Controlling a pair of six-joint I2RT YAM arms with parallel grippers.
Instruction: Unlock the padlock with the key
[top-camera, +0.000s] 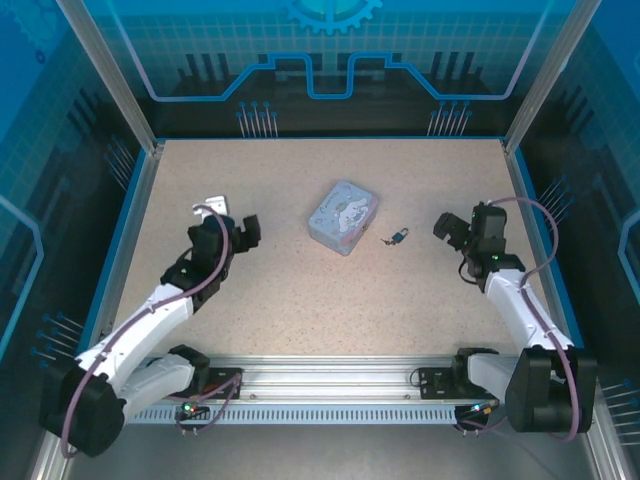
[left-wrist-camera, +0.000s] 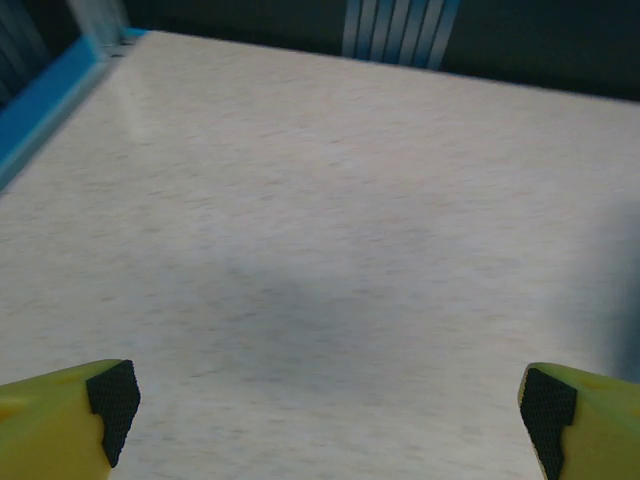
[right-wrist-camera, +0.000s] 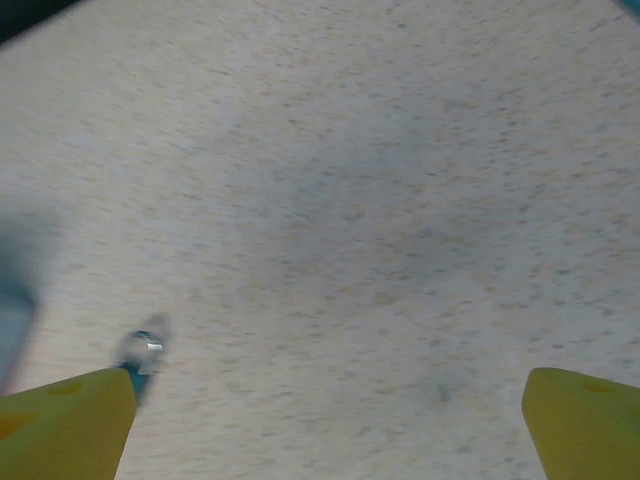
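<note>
1. Blue-lit panels walled in a speckled beige table (top-camera: 300, 300), with a pale blue tin (top-camera: 343, 217) lying near its middle.
2. The padlock (top-camera: 399, 236) lay flat on the table just to the right of the tin, apart from it. A thin dark sliver at its left end looked like the key (top-camera: 386, 242). Whether it touched the lock or sat in it was too small to tell.
3. The right gripper (top-camera: 447, 228) hung near the padlock, on its right side, jaws spread wide and grasping nothing. In its wrist view the padlock was a blurred shape beside one yellow finger (right-wrist-camera: 70, 420), not between the two.
4. The left gripper (top-camera: 247, 230) hung well apart from the lock, beyond the tin, likewise spread wide and empty over bare table.
5. The step in hand looked like the approach: neither lock nor key had been picked up, so unlocking had not begun.
6. The next move probably called for shifting the right gripper sideways until the lock was centred between its fingers, then closing low against the table. The other gripper would then have to pinch the key by its head, a fine grasp with little room for error.
</note>
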